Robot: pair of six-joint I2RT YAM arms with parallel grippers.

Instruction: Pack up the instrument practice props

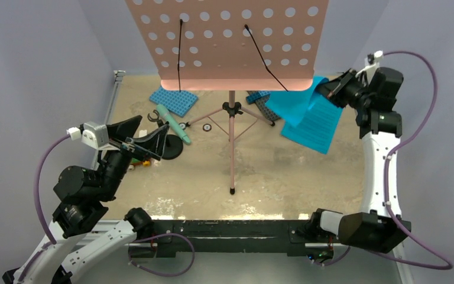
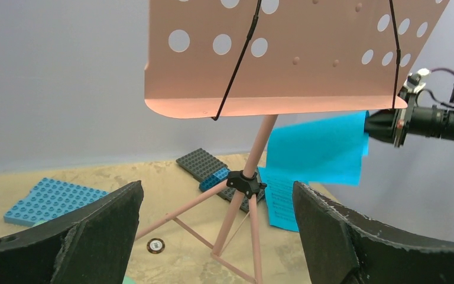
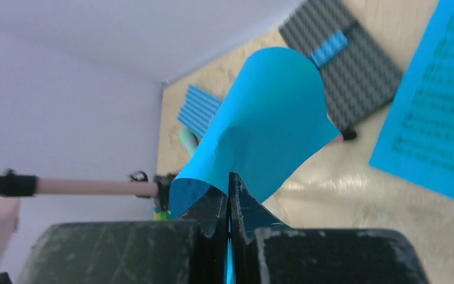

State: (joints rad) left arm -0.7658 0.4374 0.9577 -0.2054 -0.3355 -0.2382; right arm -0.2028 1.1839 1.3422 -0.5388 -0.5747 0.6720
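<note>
The pink tripod music stand (image 1: 232,136) stands mid-table, its perforated board (image 1: 230,41) filling the top; it also shows in the left wrist view (image 2: 254,154). My right gripper (image 1: 326,87) is shut on a cyan sheet-music page (image 3: 266,124) and holds it in the air at the board's right end. Another cyan page (image 1: 314,125) lies on the table below. My left gripper (image 1: 145,137) is open and empty, over the small black round-base mic stand (image 1: 172,151). The mint-green toy microphone (image 1: 174,125) lies left of the tripod.
A blue studded baseplate (image 1: 174,99) lies at the back left. A grey baseplate (image 1: 266,106) with a blue brick lies behind the tripod. A small round disc (image 1: 207,127) sits between the tripod legs. Small coloured bricks (image 1: 145,162) lie under my left gripper.
</note>
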